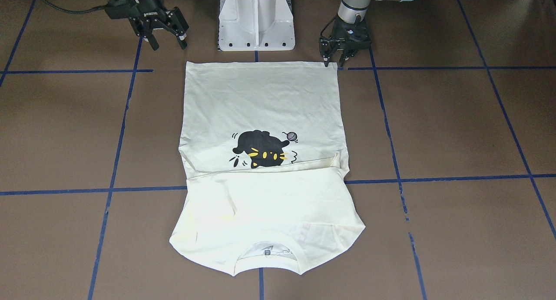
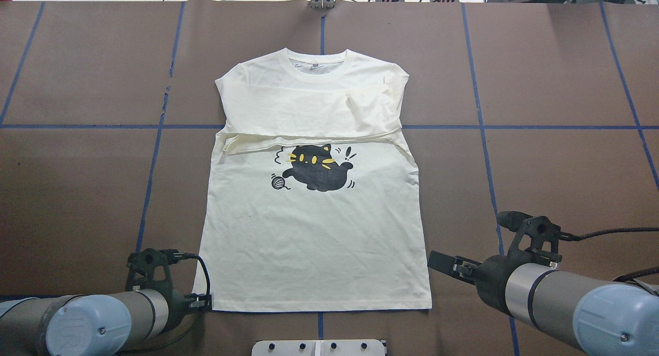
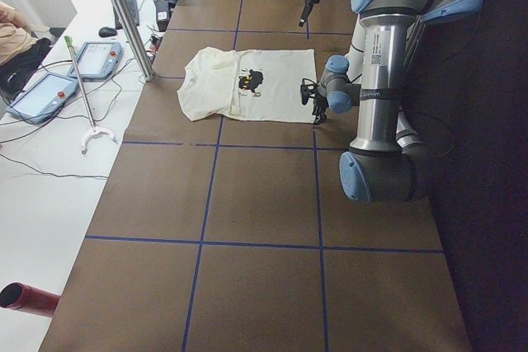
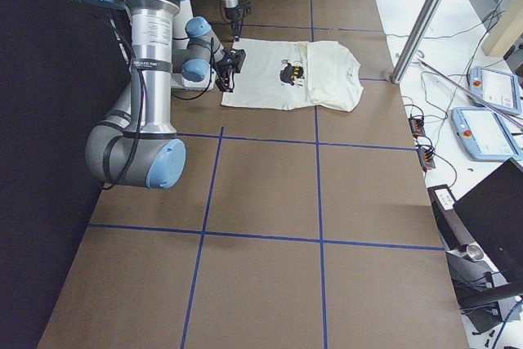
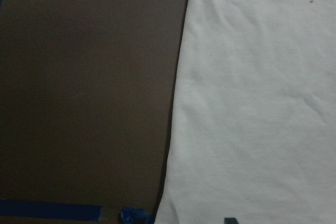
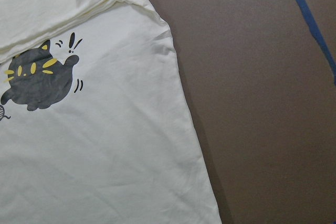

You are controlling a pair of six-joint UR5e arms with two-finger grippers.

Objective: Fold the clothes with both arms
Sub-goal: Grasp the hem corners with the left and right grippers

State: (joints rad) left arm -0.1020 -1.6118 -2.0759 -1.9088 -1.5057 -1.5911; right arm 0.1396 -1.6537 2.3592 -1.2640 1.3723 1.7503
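Cream T-shirt (image 1: pixel 260 100) is lying flat on the brown table (image 1: pixel 456 117), sleeves tucked across its chest, while left gripper (image 1: pixel 336 57) and right gripper (image 1: pixel 168 41) are hanging with jaws spread at its hem corners, probably lining up a lengthwise fold

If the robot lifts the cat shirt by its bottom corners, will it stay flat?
Probably not. The shirt looks like thin, softly wrinkled cloth, and its folded-over sleeve lies limp, so it would likely sag between the corners. It also seems light, since it lies flat without bulk.
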